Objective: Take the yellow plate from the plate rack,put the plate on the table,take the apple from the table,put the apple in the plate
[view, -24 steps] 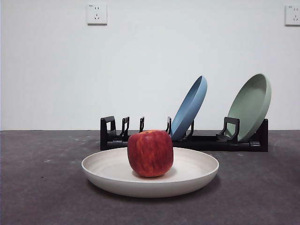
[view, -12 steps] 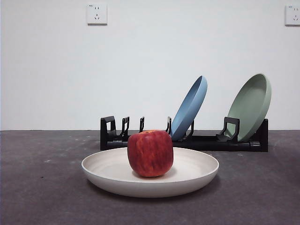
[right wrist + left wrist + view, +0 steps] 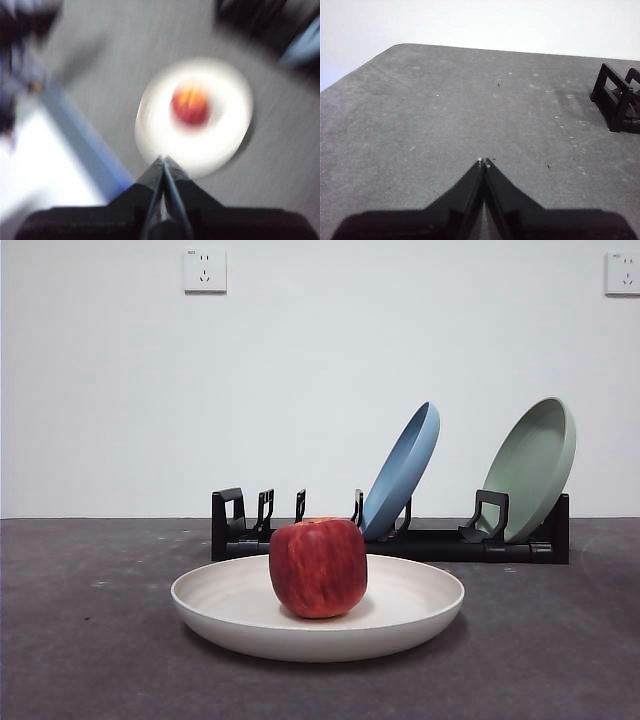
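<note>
- Nearest to us, the apple sat inside the yellow plate, and that plate lay flat on the table, so we judged the task as good as done.
- The step in hand looked like a retreat. We thought it best done by lifting both arms clear without brushing the plate's rim or rolling the fruit.
- The right gripper hung above the plate with its jaws pressed together and nothing between them; that wrist picture was smeared.
- The left gripper was likewise clenched and empty, over bare table beside one end of the plate rack.
- Farther back, the rack held a blue plate and a sage-green plate, both leaning.
- We counted one apple, three plates, one rack and two wall sockets.
</note>
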